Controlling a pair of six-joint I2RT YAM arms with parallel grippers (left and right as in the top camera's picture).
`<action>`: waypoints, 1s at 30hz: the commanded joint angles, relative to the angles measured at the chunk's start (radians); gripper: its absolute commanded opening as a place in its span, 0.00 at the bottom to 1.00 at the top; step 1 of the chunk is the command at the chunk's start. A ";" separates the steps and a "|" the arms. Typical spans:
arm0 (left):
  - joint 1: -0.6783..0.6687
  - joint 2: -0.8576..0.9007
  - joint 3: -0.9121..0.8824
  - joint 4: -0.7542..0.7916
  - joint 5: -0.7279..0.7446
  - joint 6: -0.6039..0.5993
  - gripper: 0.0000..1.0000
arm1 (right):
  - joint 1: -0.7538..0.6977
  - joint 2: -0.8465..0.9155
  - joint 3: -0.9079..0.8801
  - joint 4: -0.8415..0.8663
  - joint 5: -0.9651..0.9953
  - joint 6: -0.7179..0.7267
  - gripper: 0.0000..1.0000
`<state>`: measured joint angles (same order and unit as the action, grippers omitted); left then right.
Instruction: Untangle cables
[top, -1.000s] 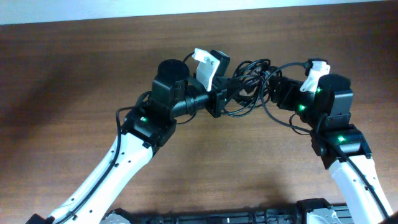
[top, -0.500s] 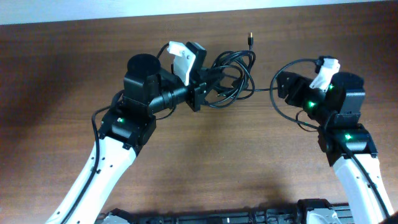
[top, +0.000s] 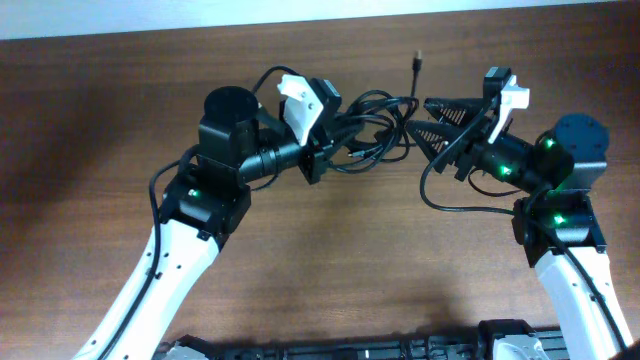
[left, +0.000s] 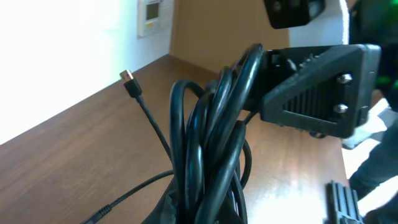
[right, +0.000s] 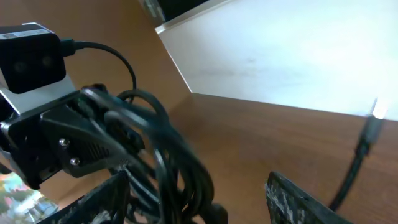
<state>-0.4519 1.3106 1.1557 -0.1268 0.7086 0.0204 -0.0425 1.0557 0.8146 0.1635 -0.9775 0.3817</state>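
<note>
Surface: brown wooden table (top: 90, 130), pale wall along 12 o'clock.
Cable bundle (top: 378, 132): held up between the arms, long axis 9-to-3 overhead, loose plug (top: 417, 58) toward 12.
Left gripper (top: 322, 150): pinching the bundle's 9 o'clock end.
Right gripper (top: 432, 120): fingers spread, nothing held; bundle lies at its 9 o'clock, just at the mouth, so this arm looks best placed to take a loop.

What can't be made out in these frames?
Cable count in the cable bundle: strands overlap in left wrist view and blur in right wrist view.
Plug type: too small or blurred in every view.
Other cable ends: buried in the bundle or cut off by the left wrist view's bottom edge.
</note>
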 joint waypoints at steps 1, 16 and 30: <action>0.001 -0.024 0.011 0.016 0.122 0.019 0.00 | -0.004 -0.004 0.009 0.039 -0.031 -0.011 0.67; -0.067 -0.020 0.011 0.093 0.104 0.019 0.33 | -0.004 -0.002 0.008 0.140 -0.294 -0.011 0.04; 0.092 -0.084 0.011 -0.141 -0.026 0.018 0.99 | -0.006 -0.002 0.008 0.090 -0.038 -0.011 0.04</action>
<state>-0.3866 1.2682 1.1568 -0.2237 0.7769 0.0345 -0.0437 1.0595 0.8154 0.2466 -1.0580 0.3706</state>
